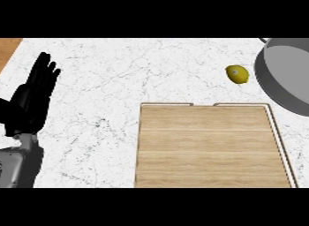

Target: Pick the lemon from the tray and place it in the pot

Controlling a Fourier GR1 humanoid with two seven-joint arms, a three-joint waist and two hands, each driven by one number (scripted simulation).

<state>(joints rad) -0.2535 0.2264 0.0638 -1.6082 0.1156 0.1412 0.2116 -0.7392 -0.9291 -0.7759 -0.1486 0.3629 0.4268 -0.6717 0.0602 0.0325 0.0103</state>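
Note:
A small yellow lemon [237, 74] lies on the white marble counter, just left of the grey pot [288, 86] and beyond the far edge of the wooden tray [209, 145]. The pot stands at the right edge, partly cut off by the view, and its inside shows nothing. The tray's surface is bare. My left hand [35, 92] rests at the far left with its fingers straight and pointing up, holding nothing and well away from the lemon. My right hand does not show in the head view.
A strip of brown wooden surface [1, 55] shows at the upper left corner beside the marble counter [118, 75]. Marble stretches between my left hand and the tray.

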